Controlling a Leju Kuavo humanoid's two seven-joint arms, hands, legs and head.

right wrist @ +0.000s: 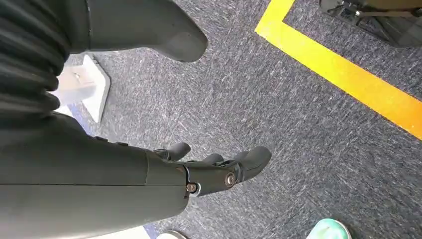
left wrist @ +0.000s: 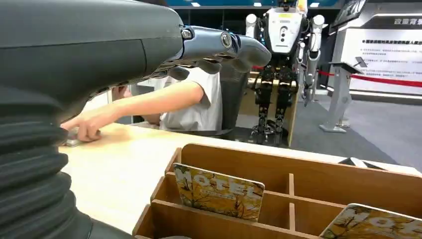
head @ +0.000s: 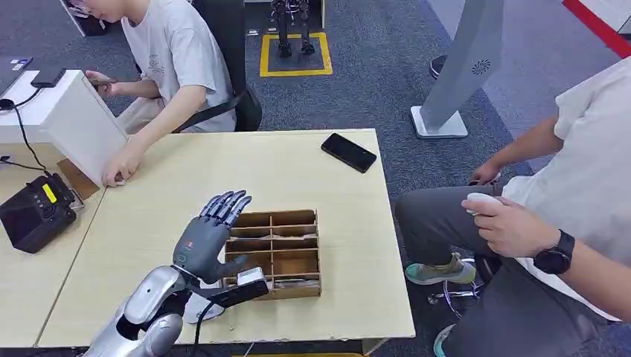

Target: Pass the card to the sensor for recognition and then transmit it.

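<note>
Card standing on edge in wooden organizer, in slot near its 9 o'clock side, on worktop; second card leaning in neighbouring slot. I'm judging card light, thin, stiff, glossy, likely slippery; I'm planning to pinch exposed top edge, faces between thumb and finger. Long axis running along slot; printed face turned toward left wrist camera. Left hand hovering over organizer at 9 o'clock, fingers apart, holding nothing. Right hand hanging over carpet, fingers loosely spread, empty.
</note>
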